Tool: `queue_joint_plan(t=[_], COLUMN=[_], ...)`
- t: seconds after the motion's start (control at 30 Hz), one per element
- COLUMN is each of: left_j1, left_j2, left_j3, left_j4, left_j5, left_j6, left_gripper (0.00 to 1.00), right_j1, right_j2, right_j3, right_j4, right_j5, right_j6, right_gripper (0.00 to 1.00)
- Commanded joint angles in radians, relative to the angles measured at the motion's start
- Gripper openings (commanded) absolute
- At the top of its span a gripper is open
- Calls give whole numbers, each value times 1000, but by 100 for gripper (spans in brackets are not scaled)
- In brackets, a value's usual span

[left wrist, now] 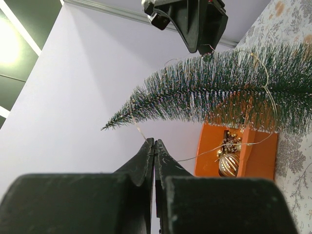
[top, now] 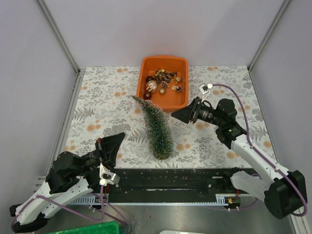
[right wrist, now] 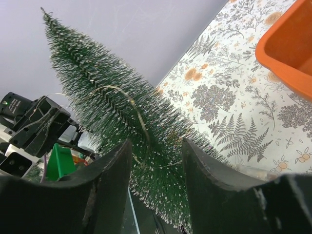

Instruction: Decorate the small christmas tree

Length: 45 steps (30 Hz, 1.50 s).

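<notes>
The small christmas tree (top: 157,127), dark green with frosty tips, stands mid-table, its tip toward the orange tray (top: 144,73). A thin gold wire (left wrist: 139,127) loops over its branches (right wrist: 139,114). My left gripper (top: 119,137) is left of the tree and shut on the end of this wire (left wrist: 154,142). My right gripper (top: 178,115) is open and empty, close to the tree's right side, with the foliage showing between its fingers (right wrist: 156,144). The tree fills part of the left wrist view (left wrist: 214,92) and the right wrist view (right wrist: 112,97).
The tray holds several gold and brown ornaments (top: 161,83), among them a striped gold ball (left wrist: 228,165). The table has a floral cloth (top: 97,112) and grey walls on three sides. A black rail (top: 165,180) runs along the near edge. A green bin (top: 87,229) sits below it.
</notes>
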Motion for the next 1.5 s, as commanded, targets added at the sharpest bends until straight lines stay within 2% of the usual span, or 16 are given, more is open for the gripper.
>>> queue_joint_plan(t=[0.0,0.07,0.2,0.27,0.33,0.5,0.7,0.87,1.1,1.33,1.47], left_j1=[3,3,3,3,3,3,3,3,3,3,3], left_j2=[8,9,9,8,5,-2,-31,-69,-83,24,81], left_j3=[39,39,36,35,30,19,9,1,1,12,7], left_j4=[32,32,32,32,32,33,13,-22,-50,56,90], left_j5=[-19,-22,-33,-40,-45,-48,-80,-113,-157,-310,-381], left_j6=[11,11,8,3,0,-3,-9,-26,-98,-289,-392], left_gripper=[0,0,0,0,0,0,0,0,0,0,0], right_j1=[5,10,13,13,13,13,13,22,137,160,160], right_j2=[50,67,50,-23,-109,-220,-134,11,258,507,682], right_j3=[-8,-6,8,22,51,176,366,517,774,1026,1205], right_j4=[164,190,191,117,4,-242,-276,-231,-260,-254,-308], right_j5=[-49,-60,-66,-47,-25,-32,-128,-200,-221,-243,-254], right_j6=[51,61,58,12,-48,-157,-217,-258,-378,-396,-422], right_gripper=[50,43,16,5,0,0,0,0,0,0,0])
